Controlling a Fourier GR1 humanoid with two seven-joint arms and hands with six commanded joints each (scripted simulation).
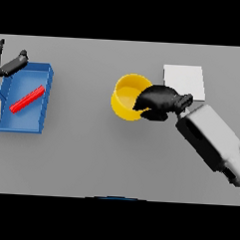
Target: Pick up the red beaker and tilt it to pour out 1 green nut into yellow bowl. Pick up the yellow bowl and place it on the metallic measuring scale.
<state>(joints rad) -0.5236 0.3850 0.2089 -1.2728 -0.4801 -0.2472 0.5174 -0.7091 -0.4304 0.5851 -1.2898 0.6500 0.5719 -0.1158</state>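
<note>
Yellow bowl (128, 98) stands mid-table, directly left of the white scale plate (184, 81). Right hand (159, 100) sits at the bowl's right rim, fingers curled over the wall, between bowl and plate. Left hand (12, 65) hangs relaxed, well apart, above the blue tray (25, 122).

On the table (115, 161) a tray (44, 83) holding a slanted bar (27, 98) lies far left, the bowl (126, 95) sits near centre, and the scale (184, 78) lies just right, seemingly apart from it.
</note>
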